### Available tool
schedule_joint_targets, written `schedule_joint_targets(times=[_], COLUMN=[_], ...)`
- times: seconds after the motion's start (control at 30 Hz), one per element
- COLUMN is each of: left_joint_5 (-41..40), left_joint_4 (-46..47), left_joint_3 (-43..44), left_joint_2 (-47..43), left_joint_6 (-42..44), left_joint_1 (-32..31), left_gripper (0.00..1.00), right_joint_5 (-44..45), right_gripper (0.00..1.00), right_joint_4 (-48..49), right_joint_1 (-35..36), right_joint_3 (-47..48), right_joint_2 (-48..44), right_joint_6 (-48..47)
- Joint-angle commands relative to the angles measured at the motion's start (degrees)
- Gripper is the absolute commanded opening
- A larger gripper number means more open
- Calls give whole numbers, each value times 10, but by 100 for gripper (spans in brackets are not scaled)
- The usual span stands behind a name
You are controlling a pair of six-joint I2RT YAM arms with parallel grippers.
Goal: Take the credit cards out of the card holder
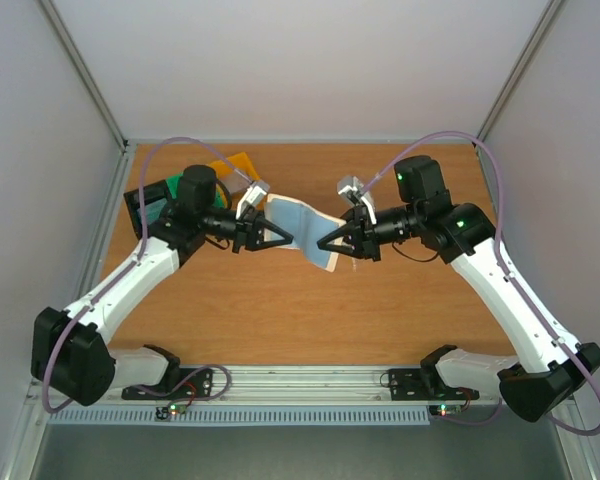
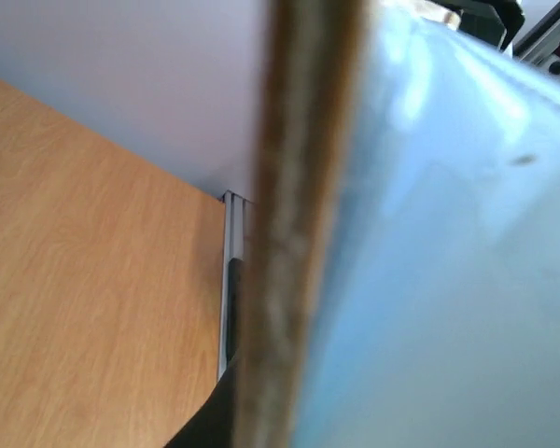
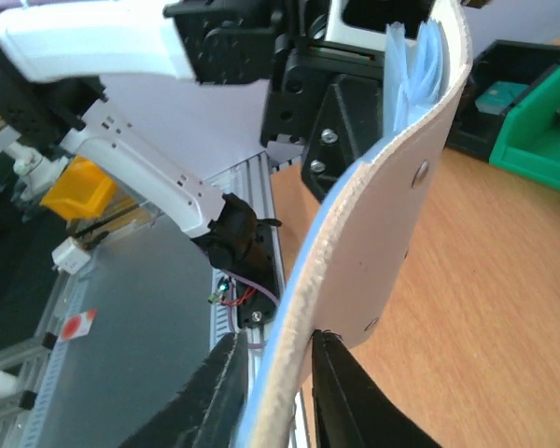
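Both arms are up off the tabletop (image 1: pixel 280 310) with the card holder (image 1: pixel 298 228) strung between them, about mid-table towards the back.

Left end effector (image 1: pixel 283 240): clamped on the holder's left edge. Its wrist cam is useless for the fingers, showing only the holder's brownish rim and pale blue face filling the view at very close range.

Right end effector (image 1: pixel 324 243): opening around the holder's right edge. The right wrist cam shows it clearly, with one finger (image 3: pixel 226 392) on each side of the rim and the sleeve loose between.

The holder is bowed and standing more or less on edge. The outer face is whitish with two small rivet-like dots, the inner face pale blue. Translucent bluish pocket layers stick out at the far end by the left arm.

Credit cards: can't pick them out in any view.

Green bin (image 3: pixel 541 131) and black bin (image 3: pixel 500 75) sit on the tabletop behind the left arm, with a yellow-orange bin (image 1: pixel 232 165) next to them.
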Motion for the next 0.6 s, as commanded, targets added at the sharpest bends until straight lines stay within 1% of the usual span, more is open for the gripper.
schedule_joint_targets(times=[0.0, 0.07, 0.13, 0.17, 0.27, 0.4, 0.47, 0.57], left_joint_5=[-15, -35, -40, -40, -35, -30, -31, -25], left_joint_4=[347, 370, 385, 388, 405, 406, 405, 405], left_joint_3=[-48, -68, -82, -87, -97, -110, -112, -116], left_joint_2=[-45, -67, -89, -95, -104, -114, -114, -114], left_joint_6=[-223, -224, -222, -211, -200, -176, -169, -156], left_joint_1=[-16, -14, -13, -13, -10, -5, -5, -4], left_gripper=[0, 0, 0, 0, 0, 0, 0, 0], right_joint_5=[40, 31, 30, 36, 30, 31, 31, 11], right_gripper=[31, 46, 52, 53, 48, 51, 51, 54], right_joint_4=[17, 28, 63, 76, 78, 75, 79, 53], right_joint_1=[2, 0, -6, -9, -24, -40, -40, -40], right_joint_3=[2, -22, -54, -65, -69, -63, -54, -29], right_joint_2=[-3, -30, -61, -71, -76, -91, -88, -78], right_joint_6=[38, 38, 51, 59, 62, 59, 66, 49])
